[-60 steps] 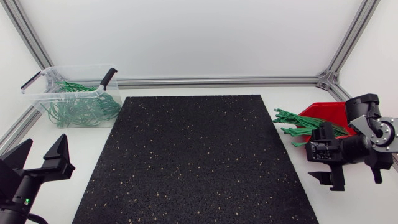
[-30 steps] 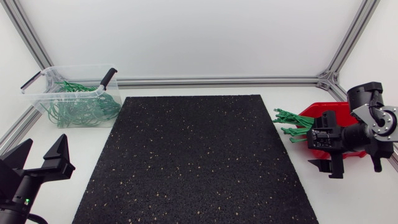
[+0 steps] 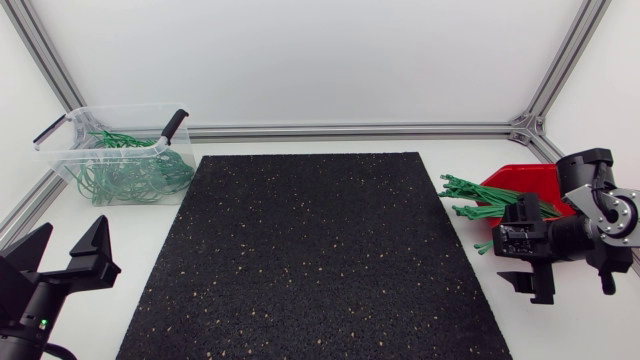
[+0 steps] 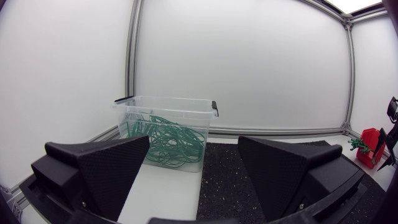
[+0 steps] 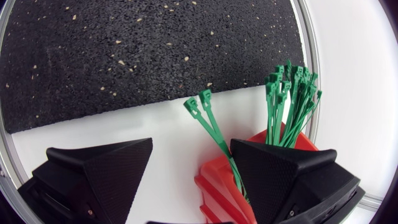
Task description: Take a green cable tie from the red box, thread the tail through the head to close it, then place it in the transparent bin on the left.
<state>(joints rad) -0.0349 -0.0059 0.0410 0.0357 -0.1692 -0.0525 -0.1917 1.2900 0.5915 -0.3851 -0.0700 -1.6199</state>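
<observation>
Right wrist view puts the green cable ties [image 5: 289,102] front and centre: a thick bunch sticks out of the red box [image 5: 214,186], heads fanned out past its rim towards the black mat [image 5: 143,50]. Two more ties [image 5: 205,115] poke out of the box at a lower angle. Their heads lie over the white table [image 5: 137,121] just short of the mat's edge, and their tails run down between the right jaws. Those jaws are spread wide over the box's corner. Can't tell if either one touches a tie, but nothing looks pinched.

From the head view the box sits just off the mat's right edge, and the right arm [image 3: 590,215] comes in on that side too. Off the mat's far left corner is the transparent bin [image 3: 65,160] with a tangle of looped green ties [image 3: 130,178] inside. The left jaws are off the mat's near left corner, also spread wide, holding nothing and facing the bin.
</observation>
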